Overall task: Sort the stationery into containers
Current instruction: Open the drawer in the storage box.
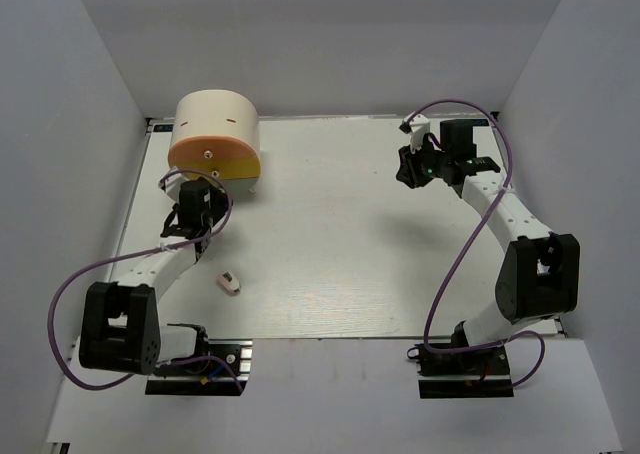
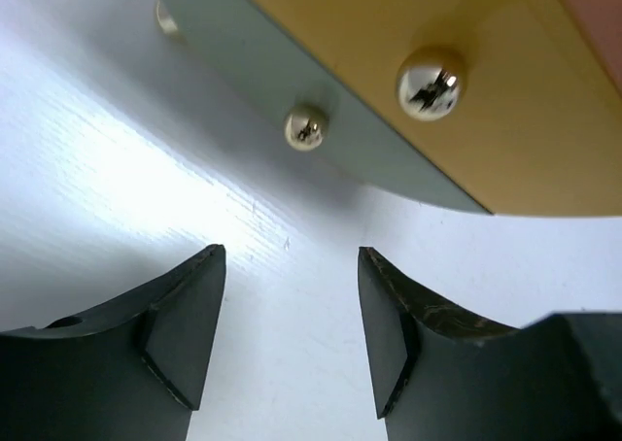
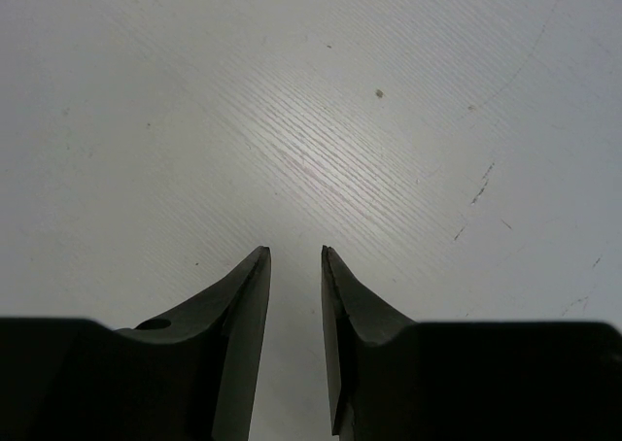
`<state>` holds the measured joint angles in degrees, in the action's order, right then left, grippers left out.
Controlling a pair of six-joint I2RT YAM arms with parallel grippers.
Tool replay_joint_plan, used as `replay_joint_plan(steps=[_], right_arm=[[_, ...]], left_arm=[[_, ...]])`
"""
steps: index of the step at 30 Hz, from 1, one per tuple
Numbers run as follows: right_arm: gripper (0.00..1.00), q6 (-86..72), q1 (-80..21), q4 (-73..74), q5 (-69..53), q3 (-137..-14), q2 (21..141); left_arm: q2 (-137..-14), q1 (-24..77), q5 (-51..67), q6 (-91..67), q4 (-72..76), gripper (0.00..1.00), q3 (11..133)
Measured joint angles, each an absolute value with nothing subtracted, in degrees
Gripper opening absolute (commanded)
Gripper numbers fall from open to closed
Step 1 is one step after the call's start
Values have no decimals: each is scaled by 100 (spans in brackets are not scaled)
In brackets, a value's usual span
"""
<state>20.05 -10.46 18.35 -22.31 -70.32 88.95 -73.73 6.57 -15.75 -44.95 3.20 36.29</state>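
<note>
The cream drum-shaped organizer (image 1: 215, 124) stands at the far left, its orange drawer (image 1: 205, 152) above its yellow drawer (image 1: 225, 171). My left gripper (image 1: 200, 191) is open and empty, just in front of the organizer. In the left wrist view the gripper (image 2: 292, 256) hovers over the table below the yellow drawer (image 2: 486, 140) and its shiny knob (image 2: 428, 82). A tiny white-pink eraser (image 1: 230, 282) lies on the table near the left arm. My right gripper (image 1: 408, 166) is right of centre, its jaws a narrow gap apart and empty over bare table (image 3: 293, 252). No pens or highlighters are in view.
The white table (image 1: 340, 234) is walled by grey panels at the left, back and right. A small metal foot (image 2: 305, 128) sticks out under the organizer's base. Purple cables loop beside both arms.
</note>
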Motion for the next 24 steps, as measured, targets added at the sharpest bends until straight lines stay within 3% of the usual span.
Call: replay_joint_plan(steps=[10, 24], right_arm=[[34, 1999, -1046, 1804, -2250, -6923, 8899], [34, 2003, -1033, 1796, -2239, -6667, 8897]], left_arm=[[-7526, 231, -484, -5363, 751, 63, 3192], [-8833, -598, 980, -6700, 3470, 58, 2429]])
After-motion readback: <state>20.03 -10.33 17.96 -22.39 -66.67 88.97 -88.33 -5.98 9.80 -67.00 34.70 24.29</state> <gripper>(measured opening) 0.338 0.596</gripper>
